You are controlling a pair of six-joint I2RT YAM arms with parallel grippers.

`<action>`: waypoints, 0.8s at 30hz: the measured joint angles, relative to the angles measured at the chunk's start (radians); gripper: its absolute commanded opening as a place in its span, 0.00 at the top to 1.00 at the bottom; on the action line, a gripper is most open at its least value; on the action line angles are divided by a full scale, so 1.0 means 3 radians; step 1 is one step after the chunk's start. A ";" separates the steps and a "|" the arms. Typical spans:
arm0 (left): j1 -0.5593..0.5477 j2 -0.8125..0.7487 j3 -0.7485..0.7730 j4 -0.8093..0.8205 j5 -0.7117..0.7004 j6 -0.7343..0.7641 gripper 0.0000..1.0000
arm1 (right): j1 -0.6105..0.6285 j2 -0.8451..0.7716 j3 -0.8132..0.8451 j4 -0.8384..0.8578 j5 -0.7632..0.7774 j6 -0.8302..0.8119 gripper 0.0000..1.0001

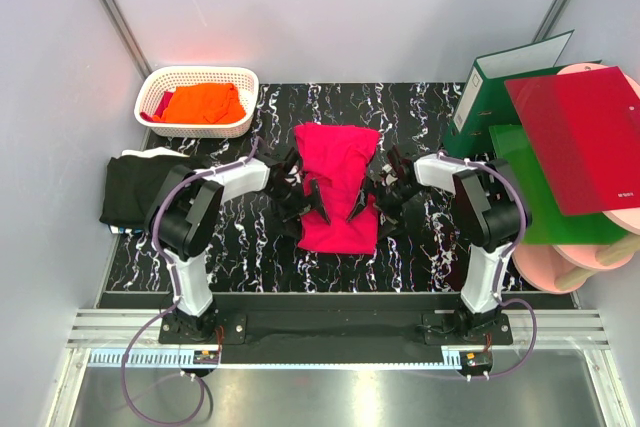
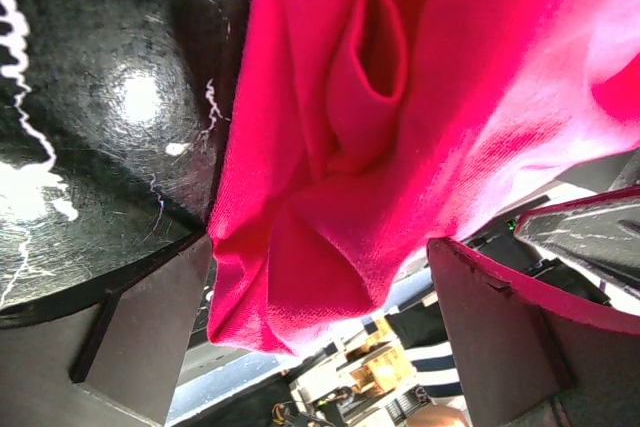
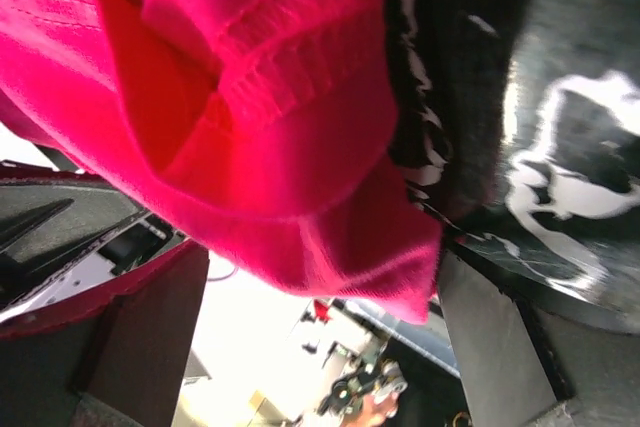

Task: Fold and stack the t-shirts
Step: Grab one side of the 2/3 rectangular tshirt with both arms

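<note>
Evidently soft and floppy, the pink t-shirt [image 1: 340, 152] sagged inside my wide-open left gripper [image 1: 298, 197] and right gripper [image 1: 388, 192]; its bunched side edges looked best to pinch.

I can't read a single word or number from here. At the upper right of the overhead view, the red folder [image 1: 580, 137] carries a small white mark near its lower right corner, too small to make out. The green binder [image 1: 495, 87] behind it has a pale spine label, illegible too. The tick-mark strip [image 1: 140, 357] at lower left shows no readable figures.
</note>
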 measured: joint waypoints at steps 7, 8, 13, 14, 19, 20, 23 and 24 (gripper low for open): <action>-0.0047 0.0093 0.0008 0.0032 -0.0006 -0.0058 1.00 | 0.0047 0.0214 0.0103 -0.0137 -0.0273 -0.0058 0.84; -0.0055 0.0108 0.0008 0.0038 -0.0005 -0.0056 1.00 | 0.0047 0.0217 0.0120 -0.0168 -0.0319 -0.0071 0.94; -0.0061 0.0113 0.0061 -0.0008 -0.0005 -0.0047 1.00 | 0.0048 0.0224 0.0281 -0.0337 -0.0451 -0.0111 1.00; -0.0061 0.0113 0.0084 -0.0013 -0.0005 -0.0047 1.00 | 0.0048 0.0225 0.0332 -0.0371 -0.0467 -0.0122 1.00; -0.0061 0.0112 0.0247 -0.0045 -0.0004 -0.0048 1.00 | 0.0048 0.0225 0.0594 -0.0532 -0.0488 -0.0205 1.00; -0.0061 0.0108 0.0280 -0.0050 -0.0003 -0.0048 1.00 | 0.0048 0.0225 0.0637 -0.0559 -0.0488 -0.0220 1.00; -0.0061 0.0100 0.0383 -0.0094 -0.0001 -0.0048 1.00 | 0.0048 0.0224 0.0732 -0.0629 -0.0490 -0.0258 1.00; -0.0061 0.0100 0.0422 -0.0111 0.0000 -0.0048 1.00 | 0.0048 0.0225 0.0760 -0.0657 -0.0490 -0.0268 1.00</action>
